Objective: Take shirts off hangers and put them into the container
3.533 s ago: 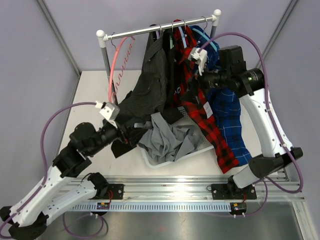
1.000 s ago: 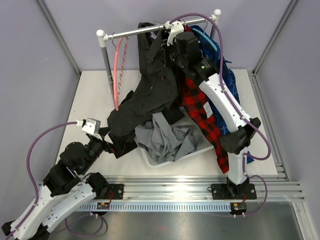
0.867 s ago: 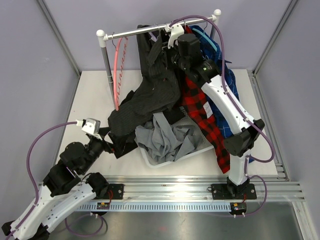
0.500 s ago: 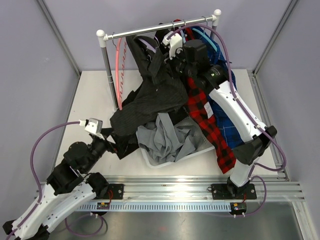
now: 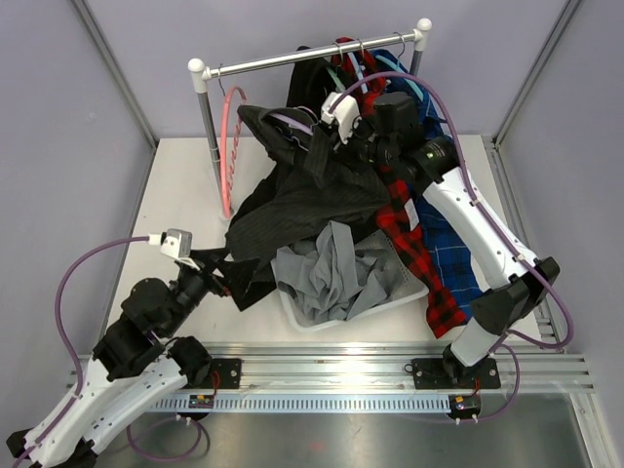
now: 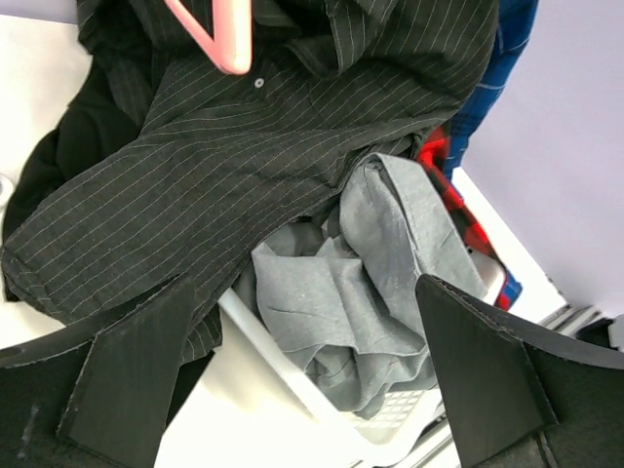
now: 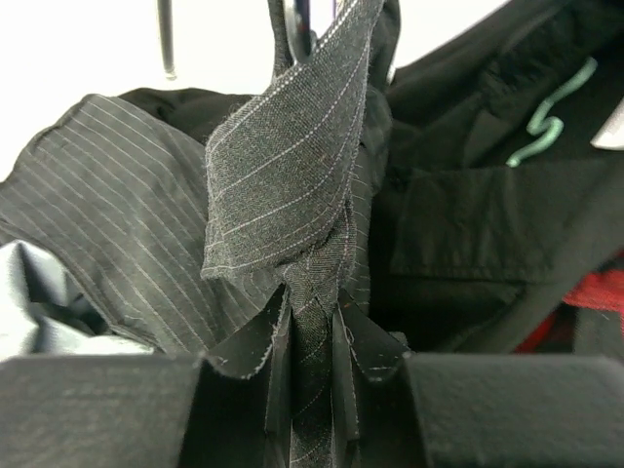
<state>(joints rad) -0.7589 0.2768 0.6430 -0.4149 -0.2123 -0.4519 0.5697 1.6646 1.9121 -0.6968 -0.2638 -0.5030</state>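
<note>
Right wrist view: right fingers pinch the black pinstriped shirt between them; left fingers spread apart.

grey shirt in basket, black shirt draped

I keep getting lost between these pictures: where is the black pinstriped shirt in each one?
Top external: black pinstriped shirt at centre.
Left wrist: fills the upper left.
Right wrist: centre, pinched in the right gripper.
Shared landmark: grey shirt, beside it in the top and left wrist views.
</note>
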